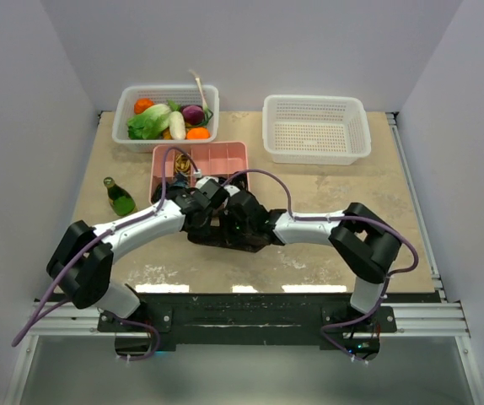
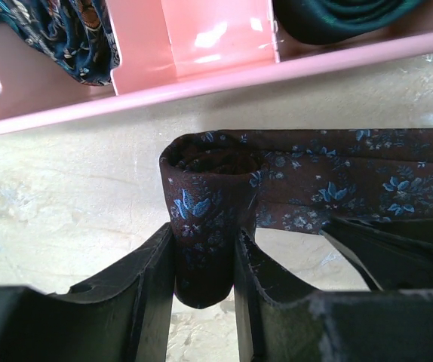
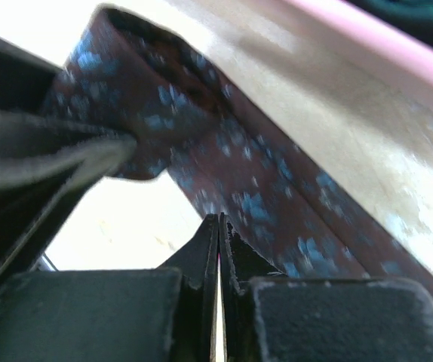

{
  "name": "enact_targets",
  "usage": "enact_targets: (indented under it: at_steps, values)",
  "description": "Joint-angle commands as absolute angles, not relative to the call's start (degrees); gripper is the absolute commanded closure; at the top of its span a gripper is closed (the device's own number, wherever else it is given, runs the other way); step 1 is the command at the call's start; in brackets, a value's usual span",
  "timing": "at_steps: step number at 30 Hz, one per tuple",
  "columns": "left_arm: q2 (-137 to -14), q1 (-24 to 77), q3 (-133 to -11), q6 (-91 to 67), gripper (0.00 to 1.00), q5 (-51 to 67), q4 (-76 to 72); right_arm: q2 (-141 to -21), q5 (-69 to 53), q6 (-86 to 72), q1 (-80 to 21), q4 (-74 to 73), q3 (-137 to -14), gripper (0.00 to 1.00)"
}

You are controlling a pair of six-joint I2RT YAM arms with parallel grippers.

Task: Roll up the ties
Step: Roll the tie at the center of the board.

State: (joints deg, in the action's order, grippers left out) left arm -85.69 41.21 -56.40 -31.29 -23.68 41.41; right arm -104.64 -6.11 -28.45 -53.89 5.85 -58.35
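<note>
Tie status: maroon tie with blue flower print lay on the tan table, at centre of the overhead frame and just below the pink tray. One end was wound into a tight coil, seen at mid-frame in the left wrist view. The unrolled strip ran flat toward the right edge.

Left gripper was clamped on the coil, with one of its fingers on each side and fabric filling the space between.

Right gripper had its fingers pressed flat together, tips at the flat strip just beside the coil. Could not tell whether any fabric was pinched between them.

Tray contents: dark patterned tie in the compartment at upper left, dark green tie at upper right.

Overhead view: vegetable basket sat at upper left, white basket at upper right, and green bottle just left of the tray.
</note>
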Motion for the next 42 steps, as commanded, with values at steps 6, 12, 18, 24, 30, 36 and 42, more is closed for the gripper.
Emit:
enact_targets:
  at_steps: [6, 12, 18, 24, 30, 36, 42]
  values:
    - [-89.0, 44.7, -61.2, -34.0, 0.72, -33.6, 47.5, -95.2, -1.0, -26.6, -52.6, 3.6, -53.7, 0.99]
    - [-94.1, 47.4, -63.9, -37.4, 0.72, -38.1, 51.0, -93.0, -0.1, -26.6, -51.1, 3.2, -49.9, 1.0]
    - [-95.9, 49.1, -65.6, -38.8, 0.69, -38.9, 51.2, -90.3, -0.3, -27.9, -49.5, 5.6, -44.7, 1.0]
    - [-98.9, 50.8, -67.1, -38.9, 0.69, -38.5, 51.0, -90.1, -1.0, -28.2, -48.3, 6.0, -43.4, 1.0]
    - [-102.5, 52.8, -68.9, -38.5, 0.65, -37.3, 50.6, -90.1, -1.2, -27.9, -47.9, 5.6, -43.8, 1.0]
    - [-103.5, 53.7, -69.2, -38.0, 0.54, -33.7, 47.5, -90.1, -2.0, -27.9, -47.8, 5.9, -43.7, 1.0]
    - [-101.3, 53.8, -67.6, -35.0, 0.42, -26.7, 41.2, -88.2, -3.5, -27.7, -47.8, 6.6, -43.1, 0.99]
